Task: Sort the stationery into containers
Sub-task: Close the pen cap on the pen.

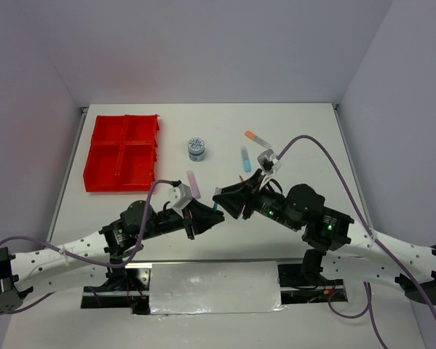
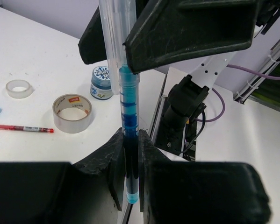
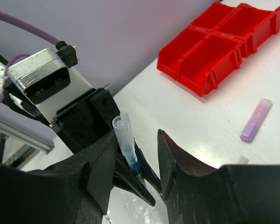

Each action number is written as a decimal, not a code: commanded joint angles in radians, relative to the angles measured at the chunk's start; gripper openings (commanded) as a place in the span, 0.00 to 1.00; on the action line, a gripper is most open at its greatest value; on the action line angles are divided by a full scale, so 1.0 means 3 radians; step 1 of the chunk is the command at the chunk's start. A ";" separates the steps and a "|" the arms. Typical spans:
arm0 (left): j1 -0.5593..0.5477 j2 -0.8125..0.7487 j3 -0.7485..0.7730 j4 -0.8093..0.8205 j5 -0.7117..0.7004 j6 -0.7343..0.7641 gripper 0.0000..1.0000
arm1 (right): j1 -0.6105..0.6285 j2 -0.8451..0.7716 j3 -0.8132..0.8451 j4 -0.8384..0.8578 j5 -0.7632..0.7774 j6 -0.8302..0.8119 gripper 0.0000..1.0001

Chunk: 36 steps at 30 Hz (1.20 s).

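Above a white table, a blue pen is clamped between the closed fingers of the left gripper. Its clear end is flanked by the parted fingers of the right gripper, close against one. The red four-compartment tray is seen well apart, at the far left.

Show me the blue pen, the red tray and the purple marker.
blue pen [image 2: 129,116], left wrist view, inked middle of barrel.
red tray [image 1: 122,143], top view, centre divider.
purple marker [image 3: 255,120], right wrist view, middle of body.
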 commanded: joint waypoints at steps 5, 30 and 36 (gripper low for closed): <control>0.0003 0.0148 -0.0004 0.0511 -0.0035 -0.0074 0.00 | 0.0020 -0.0029 0.0236 -0.0225 0.0130 -0.0227 0.50; 0.0003 0.0143 0.0282 0.0547 -0.0004 -0.0084 0.00 | 0.0086 -0.0081 -0.0668 0.0562 -0.0049 -0.0591 0.00; 0.0019 0.0097 0.0502 0.0501 -0.0004 0.0008 0.00 | 0.0127 0.0072 -0.1057 0.0844 -0.0110 -0.0565 0.00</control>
